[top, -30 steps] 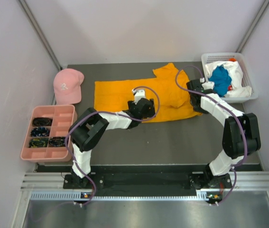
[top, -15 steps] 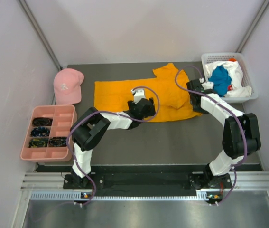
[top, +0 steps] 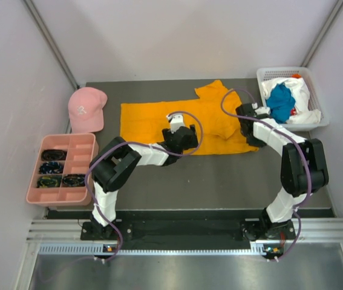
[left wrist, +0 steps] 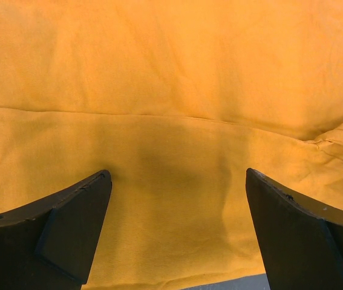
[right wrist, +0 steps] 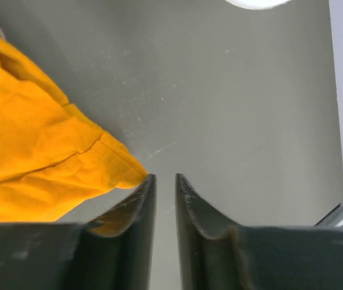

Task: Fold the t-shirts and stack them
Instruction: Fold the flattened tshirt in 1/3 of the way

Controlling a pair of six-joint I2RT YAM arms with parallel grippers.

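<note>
Starting on the left: the pink tray (top: 80,147) and the pink cap (top: 85,109) sit off at the edge, well apart from the cloth. Neither is our job, so we'd leave them be.

Next is the orange t-shirt (top: 147,118), spread flat across the far half of the table (top: 219,175) with its sleeves toward the right. To us it looks laid out for folding, with its near side already folded over.

The left gripper (left wrist: 177,174) hangs low over the shirt's near edge, around the middle. Its jaws are spread wide, with smooth cloth between them and nothing pinched. Our guess is it's lined up to grab that edge or pin it down.

Further right, the right gripper (right wrist: 164,178) is hovering above the table by the tip of the near sleeve. Its jaws are almost pressed together, with bare table showing through the thin slit. The sleeve hem lies below the fingers rather than sitting in the gap, so we don't think it's got any cloth.

Far right, the teal t-shirt (top: 280,101) and white t-shirt (top: 301,90) are bunched in the basket (top: 274,72), waiting their turn.
</note>
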